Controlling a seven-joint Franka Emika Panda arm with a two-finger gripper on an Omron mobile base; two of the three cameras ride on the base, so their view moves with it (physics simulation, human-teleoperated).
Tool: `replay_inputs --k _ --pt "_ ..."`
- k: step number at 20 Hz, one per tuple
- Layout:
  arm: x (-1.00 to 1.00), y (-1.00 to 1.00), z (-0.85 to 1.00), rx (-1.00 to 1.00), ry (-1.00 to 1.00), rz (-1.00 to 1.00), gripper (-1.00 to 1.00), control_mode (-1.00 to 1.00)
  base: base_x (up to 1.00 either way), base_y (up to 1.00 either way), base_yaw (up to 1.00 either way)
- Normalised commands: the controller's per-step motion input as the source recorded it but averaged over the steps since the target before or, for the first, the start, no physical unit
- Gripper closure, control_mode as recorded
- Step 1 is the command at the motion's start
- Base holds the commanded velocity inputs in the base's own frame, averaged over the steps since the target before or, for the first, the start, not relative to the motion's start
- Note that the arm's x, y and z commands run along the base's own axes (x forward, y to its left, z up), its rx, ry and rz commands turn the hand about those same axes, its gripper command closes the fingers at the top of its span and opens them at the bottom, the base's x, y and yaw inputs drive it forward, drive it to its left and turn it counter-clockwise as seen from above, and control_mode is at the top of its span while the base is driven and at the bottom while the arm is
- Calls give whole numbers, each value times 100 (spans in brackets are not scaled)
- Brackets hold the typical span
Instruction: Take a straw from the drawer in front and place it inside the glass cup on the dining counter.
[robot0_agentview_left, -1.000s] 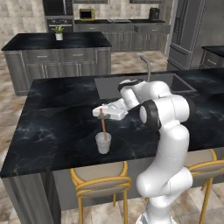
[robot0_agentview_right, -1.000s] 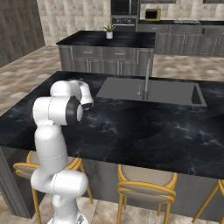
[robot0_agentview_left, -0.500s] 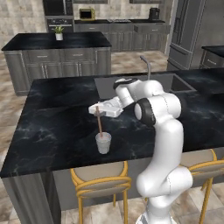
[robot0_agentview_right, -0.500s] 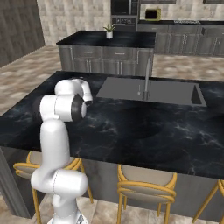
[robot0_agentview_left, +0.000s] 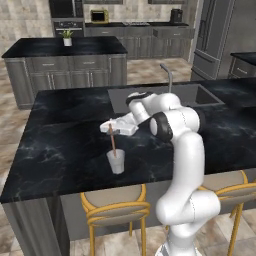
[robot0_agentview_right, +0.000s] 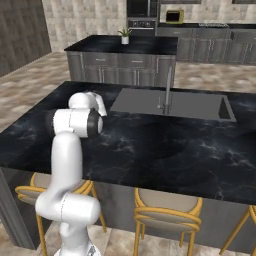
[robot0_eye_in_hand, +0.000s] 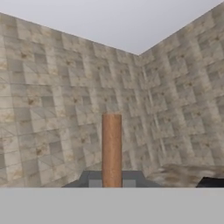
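One straw (robot0_agentview_left: 112, 140) is what the pincer (robot0_agentview_left: 111, 126) has its jaws clamped on. In the left base view the orange-brown stick hangs nearly upright from the pincer, tilted slightly, and its lower end sits inside the glass cup (robot0_agentview_left: 116, 161) directly beneath. Whether that end touches the bottom of the cup is hard to tell at this size. The cup stands on the dining counter (robot0_agentview_left: 60, 145), below the pincer and toward the near edge above the yellow stool (robot0_agentview_left: 113, 210).

Compared with the frame a second ago, the hand has moved a little left, with the pincer still above the cup. The straw has come with it and keeps about the same tilt, no deeper in the cup. The cup itself has shifted slightly left and tilted a little. The arm's elbow has swung slightly as well, as the right base view shows.

In the hand view the straw (robot0_eye_in_hand: 112, 151) rises straight up from between the dark fingertips (robot0_eye_in_hand: 92, 180), against the tiled wall. Behind the arm, the sink (robot0_agentview_left: 165, 95) and its faucet (robot0_agentview_left: 169, 76) lie farther along the counter.
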Motion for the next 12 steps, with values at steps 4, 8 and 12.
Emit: replay_inputs --k 4,8,12 --pt "8 4 -17 0 -2 0 100 -100 0 0 0" --pt "-30 0 -4 0 0 0 100 -100 0 0 0" --pt "-76 -4 0 0 -3 0 100 -100 0 0 0"
